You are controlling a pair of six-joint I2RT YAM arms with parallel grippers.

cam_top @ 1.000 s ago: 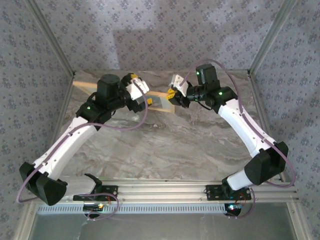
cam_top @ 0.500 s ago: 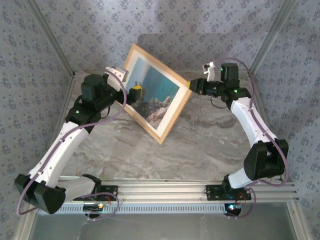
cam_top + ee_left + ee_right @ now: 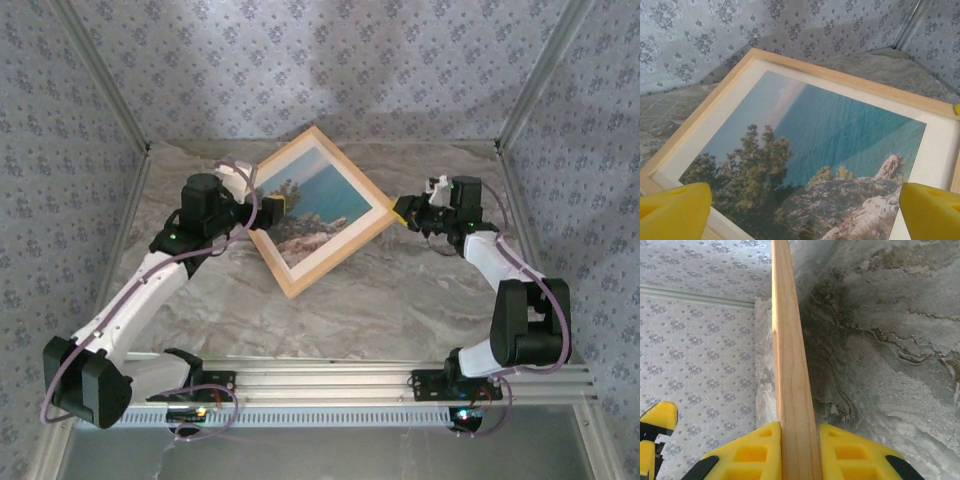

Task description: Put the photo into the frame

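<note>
Light-wood frame [image 3: 341,256] w/ photo [image 3: 318,208] inside.
R gripper [image 3: 403,212] clamps frame's right corner; L gripper [image 3: 270,206] fingers spread wide by left corner, gripping nothing.

Soft, even light with faint shadows; the yellow fingers [image 3: 675,210] nearest the left wrist lens blur.
</note>
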